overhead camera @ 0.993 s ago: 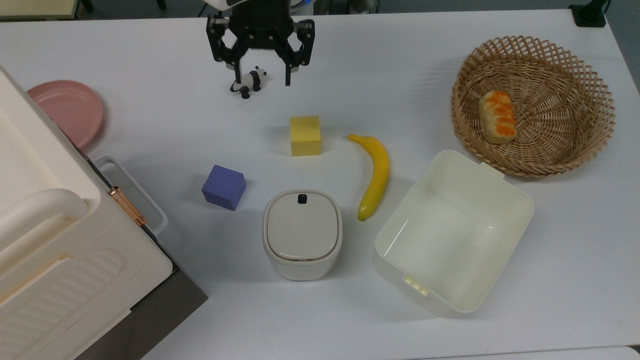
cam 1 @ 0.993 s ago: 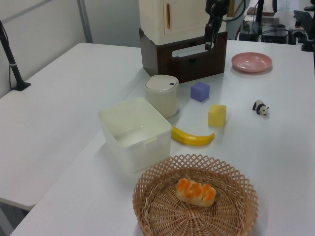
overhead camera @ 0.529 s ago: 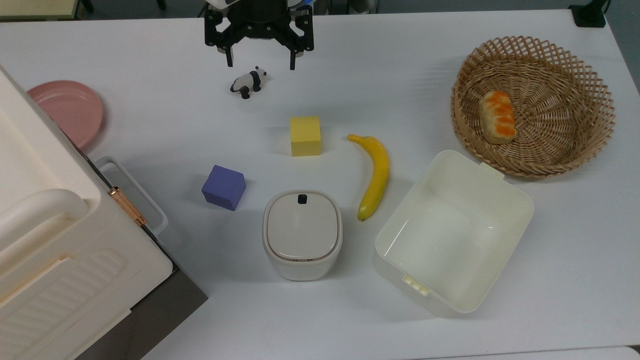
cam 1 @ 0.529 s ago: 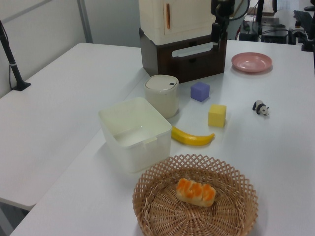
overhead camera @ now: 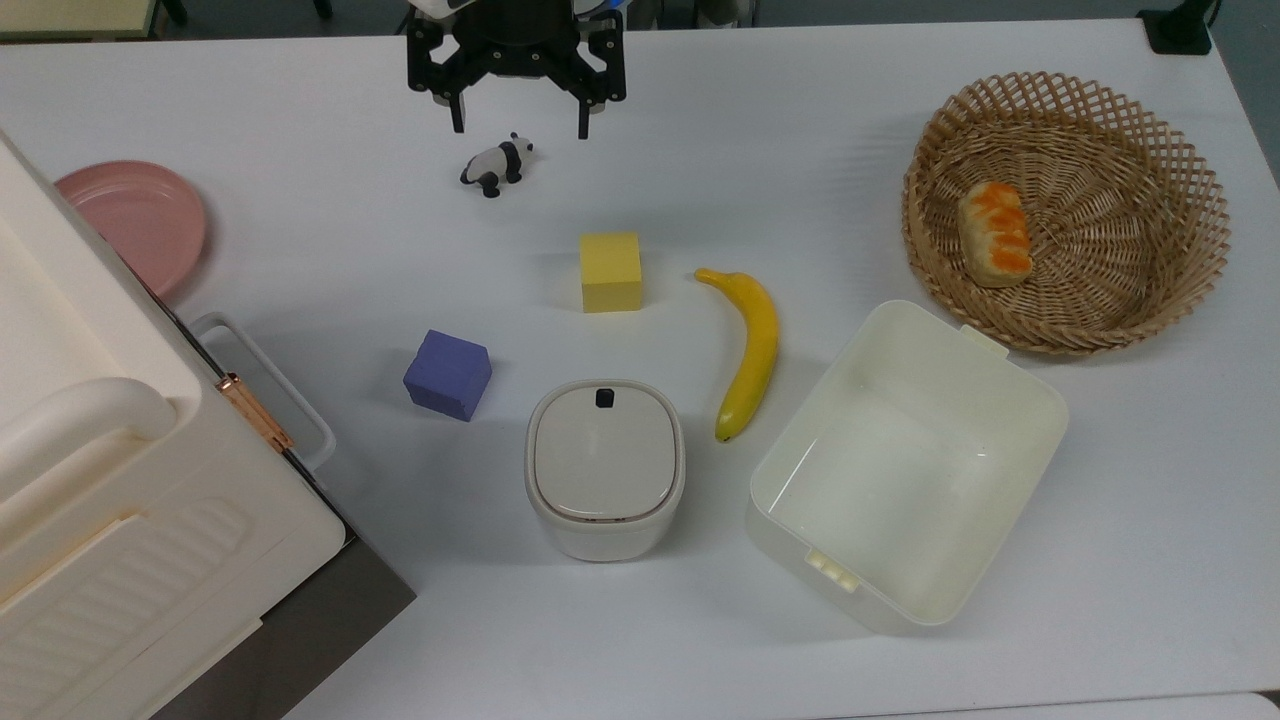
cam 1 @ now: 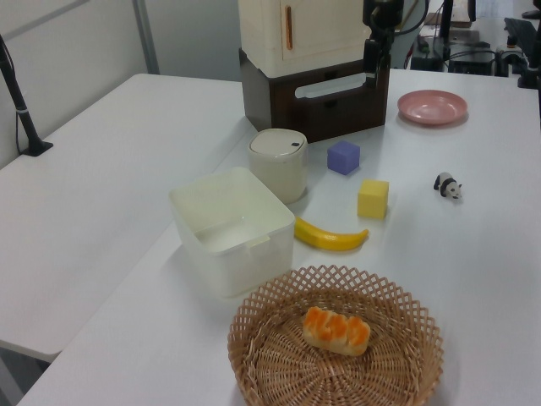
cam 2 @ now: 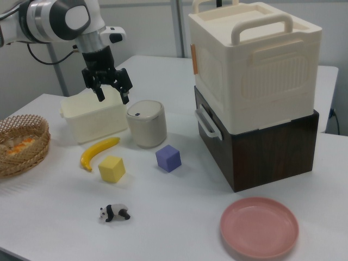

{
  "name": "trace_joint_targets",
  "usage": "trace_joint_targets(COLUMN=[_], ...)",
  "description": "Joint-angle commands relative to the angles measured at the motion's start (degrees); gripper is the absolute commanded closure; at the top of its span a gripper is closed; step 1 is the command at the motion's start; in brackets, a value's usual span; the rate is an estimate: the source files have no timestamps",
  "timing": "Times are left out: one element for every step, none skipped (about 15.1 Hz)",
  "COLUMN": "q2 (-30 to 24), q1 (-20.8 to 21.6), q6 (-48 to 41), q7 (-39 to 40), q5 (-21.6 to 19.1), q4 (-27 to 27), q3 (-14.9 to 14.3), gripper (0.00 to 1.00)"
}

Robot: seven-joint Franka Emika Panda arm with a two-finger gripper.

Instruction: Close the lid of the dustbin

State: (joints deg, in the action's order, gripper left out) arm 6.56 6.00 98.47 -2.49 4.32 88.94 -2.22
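— Where's the arm?

— Raised at the table's (overhead camera: 300, 240) far edge in the top view, gripper (overhead camera: 517, 118) pointing down above the toy panda (overhead camera: 496, 164), fingers spread apart, holding nothing.

— And the dustbin (overhead camera: 605, 470)?

— Well apart from it, between the purple cube (overhead camera: 448, 374) and the banana (overhead camera: 750, 350). Its lid (overhead camera: 603, 453) lies flat and closed, black button toward the yellow block (overhead camera: 610, 271).

White rounded-square dustbin (overhead camera: 605, 500) upright on tabletop (overhead camera: 300, 250), beige-grey lid (overhead camera: 603, 453) shut flat, black button at the top view's upper edge.
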Motion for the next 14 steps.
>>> trace_joint_targets(q2=[-1.7, -1.6, -1.6, -1.6, -1.6, -1.5, -1.4, -1.3, -1.4, -1.5, -1.5, -1.6, -1.6, -1.5], q1=[0.2, 0.2, 0.2, 0.2, 0.2, 0.1, 0.1, 0.0, -0.3, -0.9, -1.3, -1.3, -1.4, -1.5], q6=[-0.7, -0.6, -0.7, -0.9, -0.8, -0.7, -0.6, -0.6, -0.6, -0.6, -0.7, -0.8, -0.8, -0.7], q7=[0.8, 0.9, 0.9, 0.8, 0.8, 0.8, 0.8, 0.9, 0.9, 0.9, 0.8, 0.7, 0.7, 0.7], q5=[-1.3, -1.3, -1.3, -1.3, -1.3, -1.3, -1.3, -1.2, -1.2, -1.2, -1.2, -1.2, -1.2, -1.2], q4=[1.5, 1.5, 1.5, 1.6, 1.6, 1.5, 1.5, 1.5, 1.4, 1.4, 1.4, 1.4, 1.4, 1.1], q3=[-0.7, -0.7, -0.7, -0.3, -0.2, -0.2, -0.2, -0.3, -0.3, -0.3, -0.2, -0.1, -0.1, -0.1], gripper=[0.00, 0.00, 0.00, 0.00, 0.00, 0.00, 0.00, 0.00, 0.00, 0.00, 0.00, 0.00, 0.00, 0.00])
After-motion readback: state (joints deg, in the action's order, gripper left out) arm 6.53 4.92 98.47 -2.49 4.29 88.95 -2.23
